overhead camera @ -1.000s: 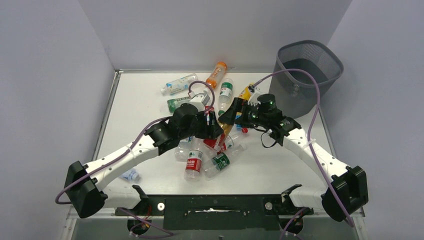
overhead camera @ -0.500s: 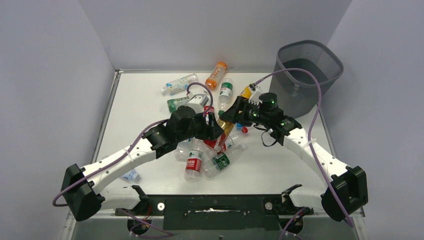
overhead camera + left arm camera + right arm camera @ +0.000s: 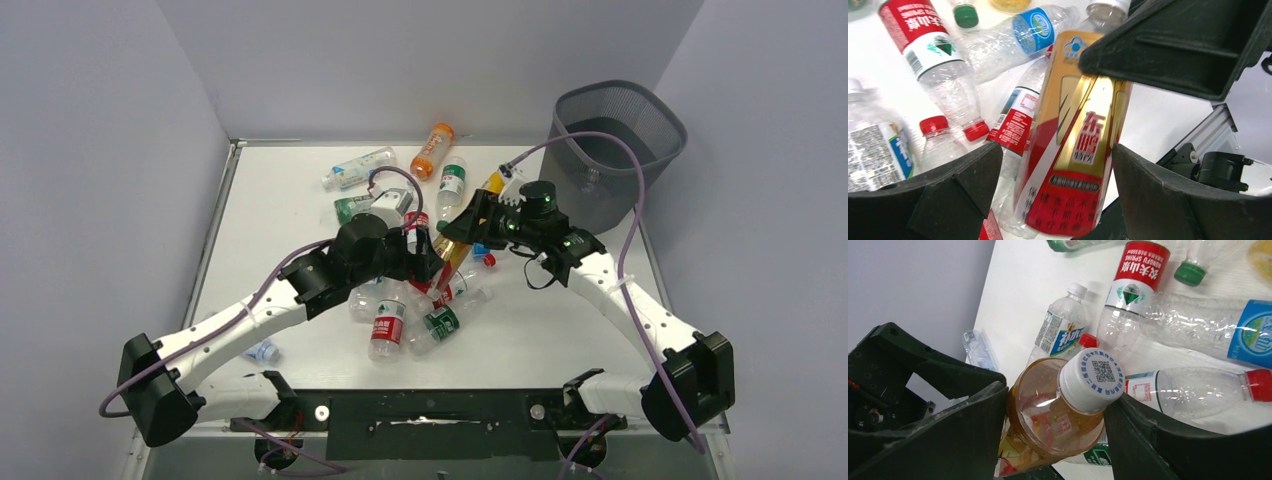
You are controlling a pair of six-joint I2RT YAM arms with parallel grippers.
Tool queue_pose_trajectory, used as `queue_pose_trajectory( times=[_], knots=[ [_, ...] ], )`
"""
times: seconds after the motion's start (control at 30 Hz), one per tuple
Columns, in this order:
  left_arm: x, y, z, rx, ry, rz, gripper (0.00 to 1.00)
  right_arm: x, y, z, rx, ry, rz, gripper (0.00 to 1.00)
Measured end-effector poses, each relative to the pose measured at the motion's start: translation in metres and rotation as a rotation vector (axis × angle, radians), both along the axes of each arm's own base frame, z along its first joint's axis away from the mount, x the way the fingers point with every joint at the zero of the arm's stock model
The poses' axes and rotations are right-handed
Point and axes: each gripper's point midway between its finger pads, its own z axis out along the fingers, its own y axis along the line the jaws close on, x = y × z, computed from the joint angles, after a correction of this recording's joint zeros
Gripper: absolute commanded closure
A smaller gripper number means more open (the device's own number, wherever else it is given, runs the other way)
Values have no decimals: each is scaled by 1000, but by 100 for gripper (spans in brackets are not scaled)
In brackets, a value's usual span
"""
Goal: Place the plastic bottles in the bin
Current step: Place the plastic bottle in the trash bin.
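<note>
Top view
Bin: the dark mesh bin [image 3: 600, 205] stands upright at the far right corner of the table [image 3: 290, 200].
Bottles: most lie in a heap at mid-table; an orange bottle [image 3: 434, 150] lies near the far edge.
Gold bottle: the gold bottle [image 3: 453, 252] sits tilted between the 2 grippers, well short of the bin.
Left gripper: the left gripper [image 3: 430, 265] is over the heap; its finger gap is hidden here.
Right gripper: the right gripper [image 3: 455, 225] is just beyond it, pointing toward it.

Left wrist view
Left gripper: fingers spread wide, with the gold bottle [image 3: 1073, 165] between them and a clear gap on one side.
Contact: the right gripper's finger [image 3: 1178, 45] covers the bottle's upper end.
Nearby: a red-label bottle [image 3: 923, 45] and a blue-label bottle [image 3: 1033, 30] lie on the table.

Right wrist view
Right gripper: its 2 fingers press against the gold bottle [image 3: 1048, 420], one on each side below the white cap [image 3: 1093, 380].
Below: the red-label bottle [image 3: 1133, 285] and the blue-label bottle [image 3: 1218, 335] lie flat.
</note>
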Motion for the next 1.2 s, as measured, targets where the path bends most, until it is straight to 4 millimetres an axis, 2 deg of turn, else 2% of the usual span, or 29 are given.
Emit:
queue_pose_trajectory(
  times=[0.23, 0.4, 0.53, 0.67, 0.8, 0.87, 1.0, 1.2],
  knots=[
    [3, 20, 17, 23, -38, 61, 17, 20, -19, 16, -21, -39, -47, 58],
    [8, 38, 29, 30, -55, 119, 17, 38, -47, 35, -54, -77, -108, 58],
    [19, 59, 24, 56, -36, 189, 17, 62, -84, 68, -79, -145, -197, 57],
    [33, 83, 17, 77, -5, 264, 17, 85, -124, 116, -105, -249, -302, 55],
    [36, 89, 14, 77, 13, 285, 17, 98, -163, 162, -122, -353, -399, 54],
    [35, 90, 13, 78, 21, 284, 17, 101, -178, 178, -126, -390, -436, 53],
    [34, 92, 8, 87, 36, 288, 16, 108, -217, 193, -130, -424, -521, 52],
    [34, 100, -3, 116, 68, 306, 16, 117, -275, 191, -117, -403, -647, 52]
  ],
)
